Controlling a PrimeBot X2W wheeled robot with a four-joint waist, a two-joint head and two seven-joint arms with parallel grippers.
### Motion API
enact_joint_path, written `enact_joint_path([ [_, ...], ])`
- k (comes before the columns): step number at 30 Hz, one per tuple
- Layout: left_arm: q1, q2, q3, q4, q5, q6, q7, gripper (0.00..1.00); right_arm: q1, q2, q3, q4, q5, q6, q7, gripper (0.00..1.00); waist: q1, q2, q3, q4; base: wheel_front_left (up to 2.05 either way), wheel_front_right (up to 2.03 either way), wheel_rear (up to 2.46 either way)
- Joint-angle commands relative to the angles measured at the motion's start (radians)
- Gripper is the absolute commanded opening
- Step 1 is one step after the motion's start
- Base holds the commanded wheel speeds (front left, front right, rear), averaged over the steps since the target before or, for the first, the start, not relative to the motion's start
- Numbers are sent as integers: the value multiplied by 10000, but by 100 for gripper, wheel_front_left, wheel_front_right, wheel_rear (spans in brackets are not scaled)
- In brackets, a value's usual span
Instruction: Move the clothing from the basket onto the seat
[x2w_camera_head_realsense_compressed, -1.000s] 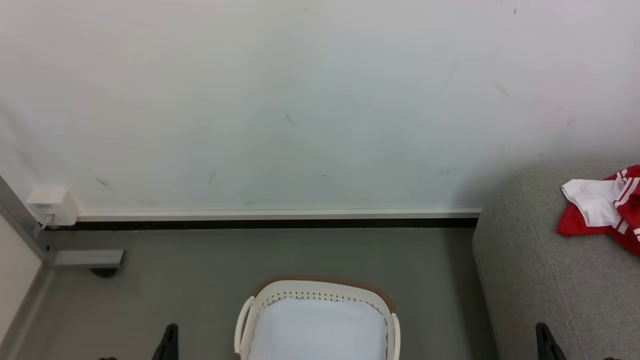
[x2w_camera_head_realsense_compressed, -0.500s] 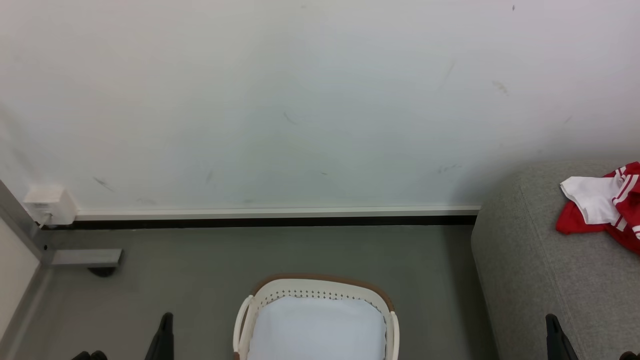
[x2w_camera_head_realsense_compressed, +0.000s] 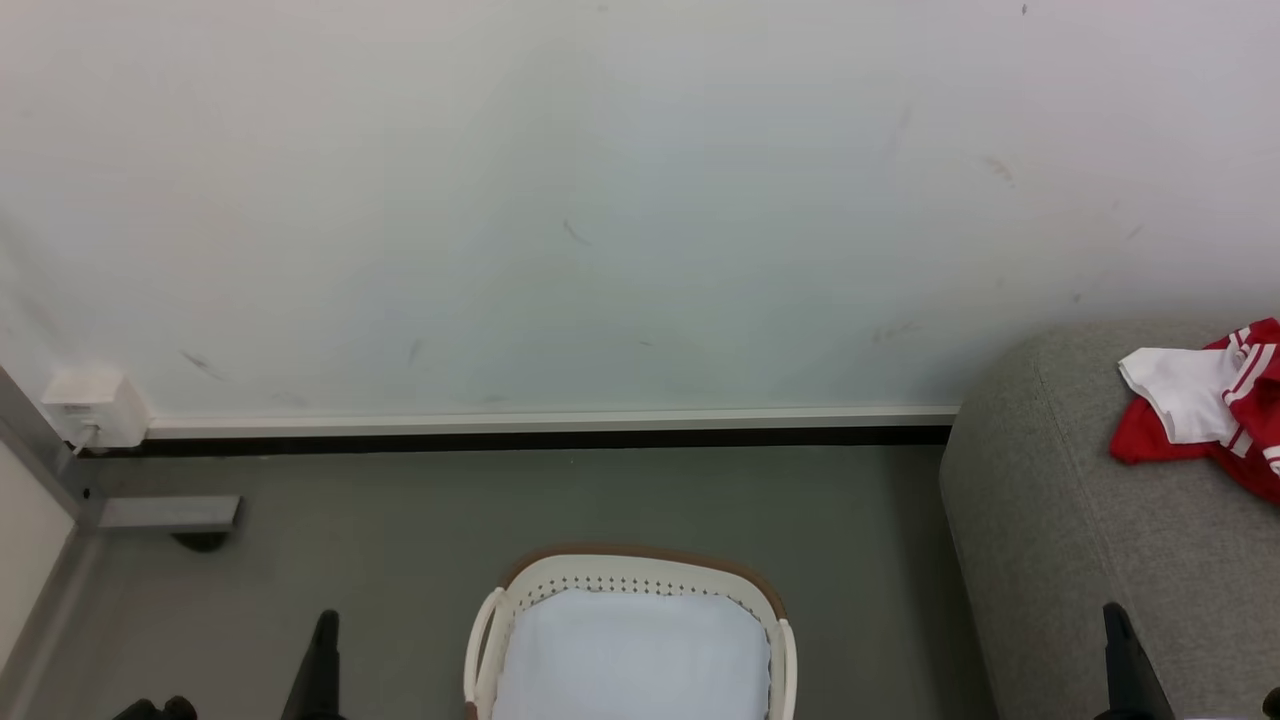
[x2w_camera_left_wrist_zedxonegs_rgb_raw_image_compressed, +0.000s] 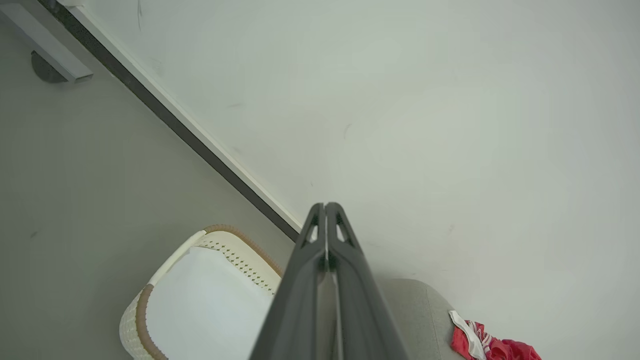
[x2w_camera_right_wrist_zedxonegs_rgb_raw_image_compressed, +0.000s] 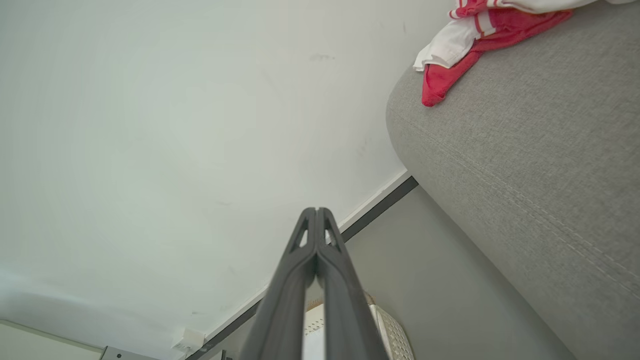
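One heap of red and white soft-fabric clothing (x2w_camera_head_realsense_compressed: 1195, 415) lay on top of the large grey woven-upholstery seat (x2w_camera_head_realsense_compressed: 1070, 540), near its wall-side corner. Garment count in the heap: could not tell. White stripe trim showed; any print was too small to read.

One cream-white oval plastic basket (x2w_camera_head_realsense_compressed: 640, 562) with a brown rim and perforated walls stood on the grey floor (x2w_camera_head_realsense_compressed: 400, 560), near the seat and not touching it. Its pale white bottom was exposed.

Two grippers. On the left gripper (x2w_camera_left_wrist_zedxonegs_rgb_raw_image_compressed: 325, 205) the dark fingers were pressed together, gripping nothing. The right gripper (x2w_camera_right_wrist_zedxonegs_rgb_raw_image_compressed: 316, 210) was the same: closed, nothing held.

Head view had the two grippers flanking the basket, left one over floor, right one over the seat's front. It also had one white wall box (x2w_camera_head_realsense_compressed: 95, 408) at the skirting and one grey metal bracket (x2w_camera_head_realsense_compressed: 170, 512).

Left wrist view gave the basket interior plus the seat corner with the clothing. Right wrist view gave the seat's seam line (x2w_camera_right_wrist_zedxonegs_rgb_raw_image_compressed: 525, 202) and coarse weave, with a bit of basket wall beneath the fingers.
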Motion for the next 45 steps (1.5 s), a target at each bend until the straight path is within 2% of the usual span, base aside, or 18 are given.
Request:
enact_joint_path([
  [1,-233,29,45,-128,-272,-41,61,0,-211,-104,-70,-146,234,-9,54,0,0,-1,3,-2,0,0,0],
  [22,-496,-4,257,-232,-2542,-63,667,0,-507,-125,-294,-309,2500,-13,656,0,0,-1,99,-69,0,0,0],
  [45,-722,-37,445,-308,-4561,-77,1216,0,-735,-140,-502,-435,4524,-18,1212,0,0,-1,204,-141,0,0,0],
])
